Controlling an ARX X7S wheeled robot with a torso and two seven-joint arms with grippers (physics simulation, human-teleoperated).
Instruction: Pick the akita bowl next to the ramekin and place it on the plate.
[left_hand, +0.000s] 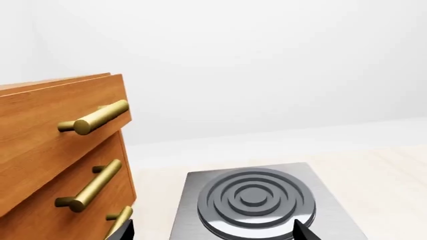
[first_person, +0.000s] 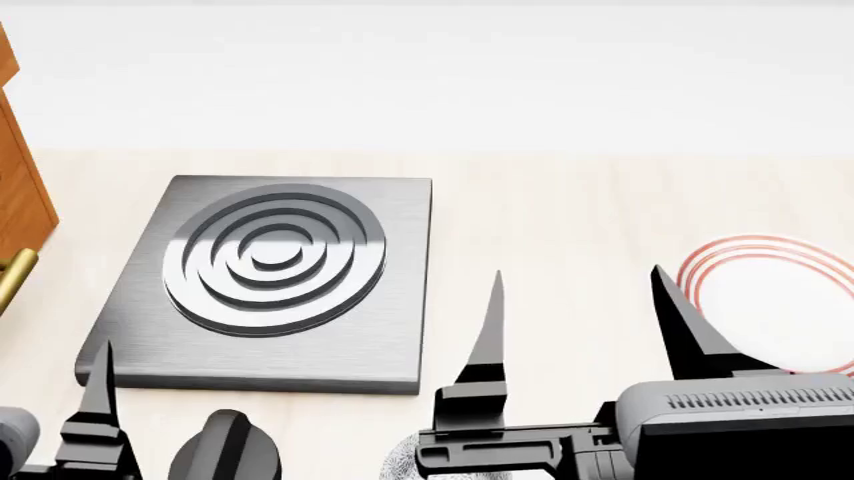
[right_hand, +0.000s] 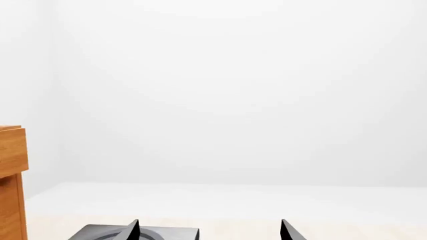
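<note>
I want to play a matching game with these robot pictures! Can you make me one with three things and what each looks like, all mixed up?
Things:
1. plate
2. burner
3. drawer handles

What it looks like:
A. shiny gold bars
B. white with thin red rings
C. grey metal with round grooves

Right pairs: 1-B, 2-C, 3-A. In the head view the plate sits at the right of the pale counter, and the burner sits to its left, by the wooden drawers.
</note>
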